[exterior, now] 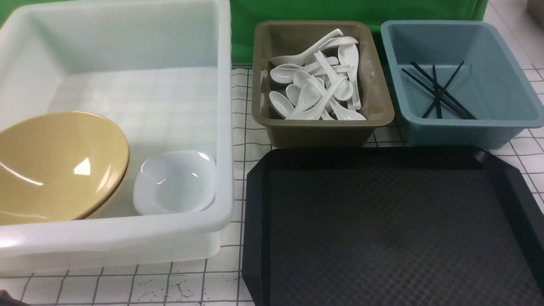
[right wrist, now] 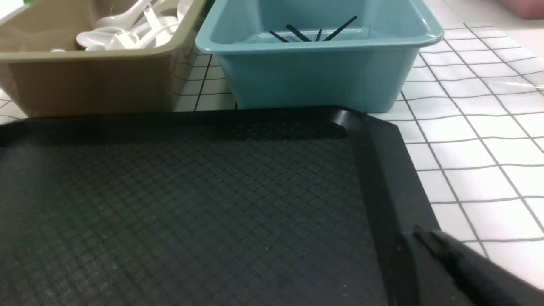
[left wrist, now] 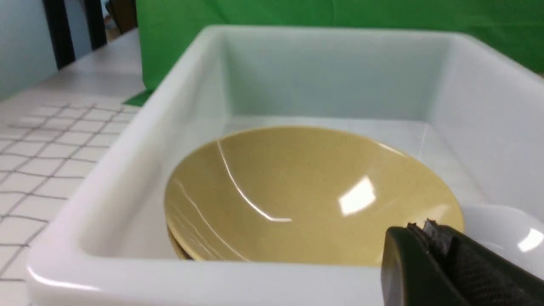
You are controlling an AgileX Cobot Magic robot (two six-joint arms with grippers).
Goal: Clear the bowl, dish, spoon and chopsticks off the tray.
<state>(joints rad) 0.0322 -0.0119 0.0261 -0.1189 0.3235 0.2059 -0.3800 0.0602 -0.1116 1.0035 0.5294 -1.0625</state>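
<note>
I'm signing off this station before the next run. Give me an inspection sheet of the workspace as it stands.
Surface: white gridded table cover, some dark scuffs near the front edge.
Job's things: tray bare; bowl and dish side by side in the white tub; spoons piled in the olive bin; chopsticks crossed in the blue bin.
Clutter: nothing seen.
Grippers: left gripper shut, holding nothing, near the tub's front wall; right gripper shut, holding nothing, at the tray's rim.
Cables: nothing seen.
Surroundings: green backdrop behind the bins.
</note>
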